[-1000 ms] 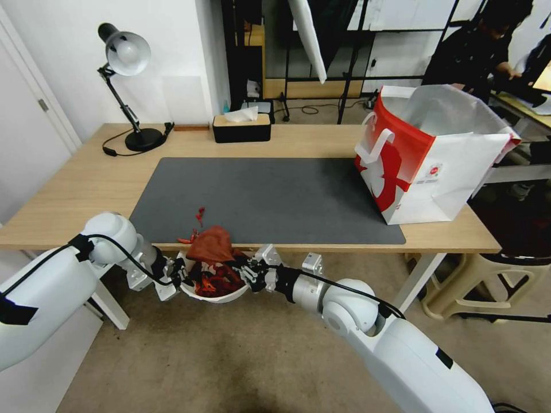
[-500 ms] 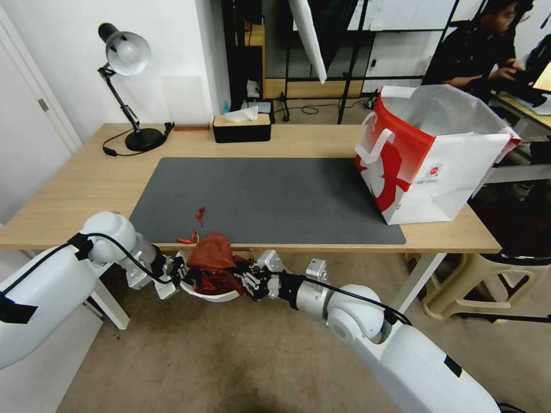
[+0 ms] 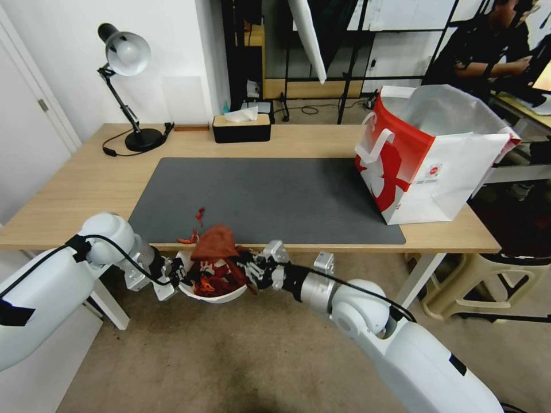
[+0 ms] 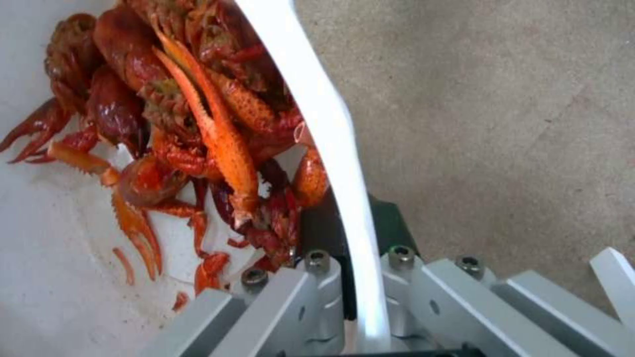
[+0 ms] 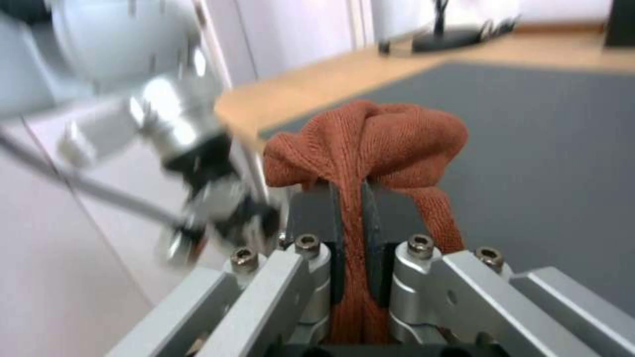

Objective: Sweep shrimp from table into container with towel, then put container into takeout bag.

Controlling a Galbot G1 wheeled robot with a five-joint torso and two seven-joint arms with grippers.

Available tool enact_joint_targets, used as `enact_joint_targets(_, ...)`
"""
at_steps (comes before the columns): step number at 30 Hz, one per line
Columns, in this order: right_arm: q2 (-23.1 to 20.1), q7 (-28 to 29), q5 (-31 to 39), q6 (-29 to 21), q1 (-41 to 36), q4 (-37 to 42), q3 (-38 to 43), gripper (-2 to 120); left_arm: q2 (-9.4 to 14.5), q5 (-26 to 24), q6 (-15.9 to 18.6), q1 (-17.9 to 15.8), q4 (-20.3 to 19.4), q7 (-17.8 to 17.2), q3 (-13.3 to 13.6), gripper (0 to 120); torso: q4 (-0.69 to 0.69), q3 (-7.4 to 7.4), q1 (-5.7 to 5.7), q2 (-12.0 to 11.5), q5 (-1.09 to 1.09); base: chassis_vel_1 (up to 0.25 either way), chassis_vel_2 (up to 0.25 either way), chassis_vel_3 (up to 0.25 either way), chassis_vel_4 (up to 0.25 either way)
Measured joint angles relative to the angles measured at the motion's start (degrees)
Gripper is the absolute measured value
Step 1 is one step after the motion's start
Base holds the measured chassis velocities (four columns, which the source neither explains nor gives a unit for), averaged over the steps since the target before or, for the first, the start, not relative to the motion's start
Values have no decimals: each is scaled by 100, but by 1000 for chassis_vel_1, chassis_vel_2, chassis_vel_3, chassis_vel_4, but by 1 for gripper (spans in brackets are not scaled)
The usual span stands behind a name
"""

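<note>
The white container point(image 3: 215, 296) hangs just below the table's front edge, with my left gripper point(image 3: 175, 274) shut on its rim point(image 4: 344, 163). Red-orange shrimp point(image 4: 198, 129) lie heaped inside it point(image 3: 208, 282). A few shrimp pieces point(image 3: 195, 225) still lie on the dark grey mat point(image 3: 270, 198) near the front edge. My right gripper point(image 3: 249, 268) is shut on the rust-red towel point(image 5: 370, 144), which it holds over the container at the table edge point(image 3: 215, 244). The red and white takeout bag point(image 3: 427, 158) stands open on the table's right end.
A black desk lamp point(image 3: 129, 86) and a black tissue box point(image 3: 241, 127) stand along the table's point(image 3: 80, 178) far side. A stool point(image 3: 493, 284) is beside the table's right leg. Carpeted floor point(image 3: 229, 355) lies under the container.
My right gripper has lifted the towel a little, up toward the table edge. The container in the left gripper has barely shifted.
</note>
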Motion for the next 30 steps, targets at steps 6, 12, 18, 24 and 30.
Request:
enact_joint_targets(6, 189, 437, 399, 136, 650, -268, 85, 4, 69, 1, -2, 88, -12, -23, -86, 0, 0, 0, 0, 0, 0, 0, 0, 0, 0)
enact_joint_targets(12, 529, 1296, 676, 299, 1375, -1010, -164, 4, 127, -2, -6, 122, 0, -53, -112, 0, 0, 1, 0, 0, -1, 0, 0, 0, 0)
enact_joint_targets(18, 1030, 1877, 773, 367, 2161, -2279, -666, 4, 170, -2, -15, 235, 24, -65, -235, 0, 1, 1, 1, 0, -1, 0, 0, 0, 0)
enact_joint_targets(24, 1309, 1999, 714, 400, 2671, -3216, -1170, 4, 180, -2, -35, 359, 14, -66, -381, 0, -1, 1, 1, 0, -2, 0, 0, 0, 0)
enact_joint_targets(30, 1574, 1752, 773, 305, 3150, -3873, -1489, 4, 218, 1, -53, 428, 21, -102, -442, 0, 1, 1, 1, 0, -2, 0, 0, 0, 0)
